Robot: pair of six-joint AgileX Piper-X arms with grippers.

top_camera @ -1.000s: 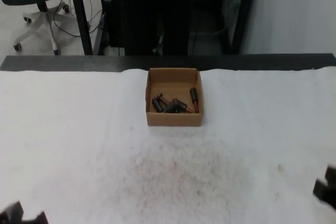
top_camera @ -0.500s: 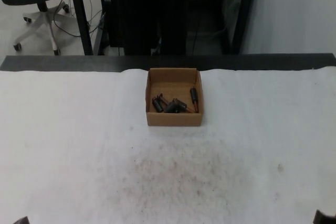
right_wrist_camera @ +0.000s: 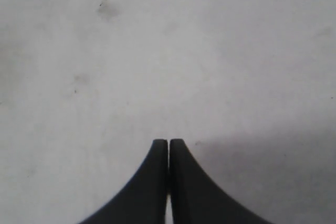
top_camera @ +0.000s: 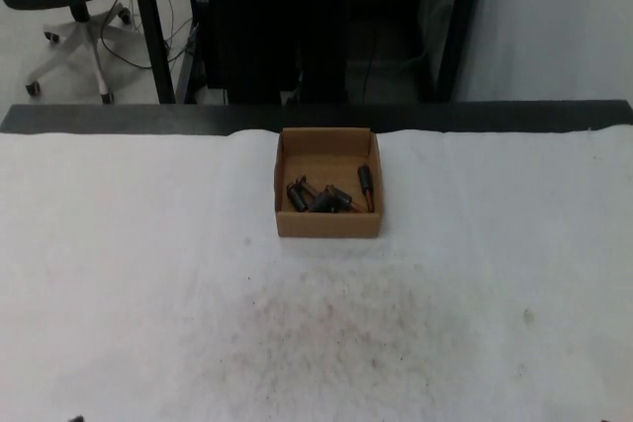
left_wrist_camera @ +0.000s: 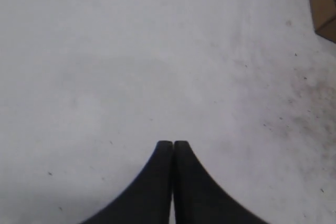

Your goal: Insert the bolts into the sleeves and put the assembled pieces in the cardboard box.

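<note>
The white-covered table (top_camera: 148,274) carries the cardboard box (top_camera: 327,223) at the high view's upper centre, with dark assembled pieces (top_camera: 321,198) inside. The left gripper (left_wrist_camera: 173,145) and right gripper (right_wrist_camera: 168,142) are closed over bare cloth, well apart from the box.

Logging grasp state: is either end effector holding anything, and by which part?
Nothing held: left end effector and right end effector are both shut, empty, over the white bench cover.

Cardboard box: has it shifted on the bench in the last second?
No. The cardboard box sits in the same spot against the dark bench edge behind it.
</note>
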